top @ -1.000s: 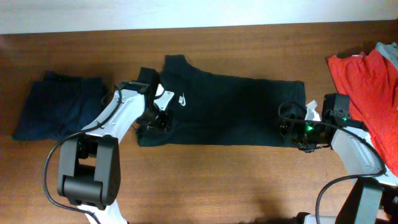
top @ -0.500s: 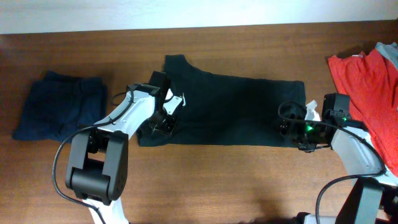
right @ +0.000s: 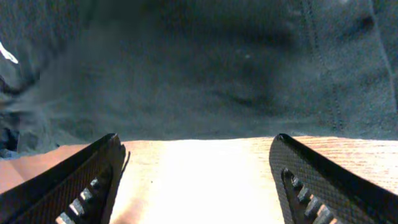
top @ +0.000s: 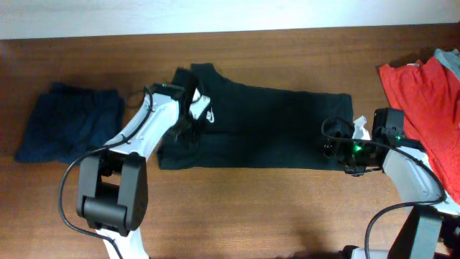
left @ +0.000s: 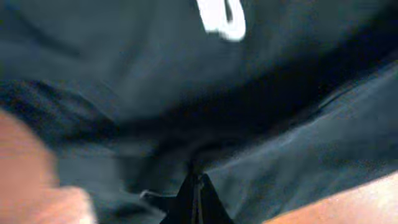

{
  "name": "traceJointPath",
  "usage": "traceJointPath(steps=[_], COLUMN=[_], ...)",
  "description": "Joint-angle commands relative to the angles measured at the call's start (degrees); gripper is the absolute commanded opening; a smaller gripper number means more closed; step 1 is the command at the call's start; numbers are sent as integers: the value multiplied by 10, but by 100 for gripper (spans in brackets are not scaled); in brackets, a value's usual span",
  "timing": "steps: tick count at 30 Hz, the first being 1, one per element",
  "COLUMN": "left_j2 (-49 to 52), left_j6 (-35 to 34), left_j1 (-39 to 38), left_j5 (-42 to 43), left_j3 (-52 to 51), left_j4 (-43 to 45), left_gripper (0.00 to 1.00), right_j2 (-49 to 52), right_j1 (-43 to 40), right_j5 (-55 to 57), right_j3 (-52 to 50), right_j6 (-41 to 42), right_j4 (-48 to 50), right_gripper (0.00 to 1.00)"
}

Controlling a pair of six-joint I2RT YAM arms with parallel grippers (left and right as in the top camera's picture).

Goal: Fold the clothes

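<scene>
While the black T-shirt (top: 273,129) lies spread flat across the middle of the table (top: 251,208), we see the left gripper (top: 187,121) down on its left end, just beside the white logo (top: 210,114). Its fingers (left: 186,210) are closed tight together, and we cannot tell whether cloth is pinched. The right gripper (right: 196,149) sits at the shirt's right edge, fingers spread wide, holding nothing. A navy garment (top: 68,129) lies far left and a red garment (top: 424,93) far right.

A reddish-brown wooden tabletop (top: 251,208) was seen, washed by bright glare (right: 199,174) in one spot. A pale strip (top: 215,14), possibly a wall, was glimpsed beyond its far edge.
</scene>
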Motion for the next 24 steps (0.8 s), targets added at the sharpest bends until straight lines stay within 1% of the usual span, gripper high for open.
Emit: traceJointPath(steps=[1, 6, 8, 9, 10, 12, 14, 15, 18, 22, 24], left_j2=[3, 10, 18, 23, 31, 38, 39, 39, 38, 38, 38], left_j6=[9, 31, 39, 42, 42, 42, 42, 42, 41, 39, 38], left_j1=[0, -1, -1, -1, -1, -1, -1, -1, 0, 2, 4], left_j5=[-43, -39, -39, -39, -39, -40, -40, -42, -57, -59, -59], left_j3=[44, 45, 45, 45, 45, 45, 45, 45, 47, 47, 47], left_j4=[15, 70, 83, 87, 91, 91, 90, 90, 82, 43, 24], left_gripper=[0, 1, 5, 10, 19, 28, 47, 51, 54, 56, 54], right_j2=[-8, -8, -8, -8, -8, -8, -8, -8, -8, -8, -8], right_j1=[-1, -2, -2, -2, -2, -2, -2, -2, -2, -2, -2], right_j5=[-7, -7, -7, -7, -7, -7, -7, -7, -7, -7, -7], right_j3=[8, 9, 9, 9, 9, 9, 9, 9, 9, 9, 9], right_j6=[-8, -8, -8, -8, -8, -8, -8, -8, -8, -9, -9], right_j4=[0, 0, 0, 0, 0, 0, 0, -1, -1, -7, -13], right_gripper=[76, 76, 76, 76, 76, 76, 76, 76, 76, 76, 76])
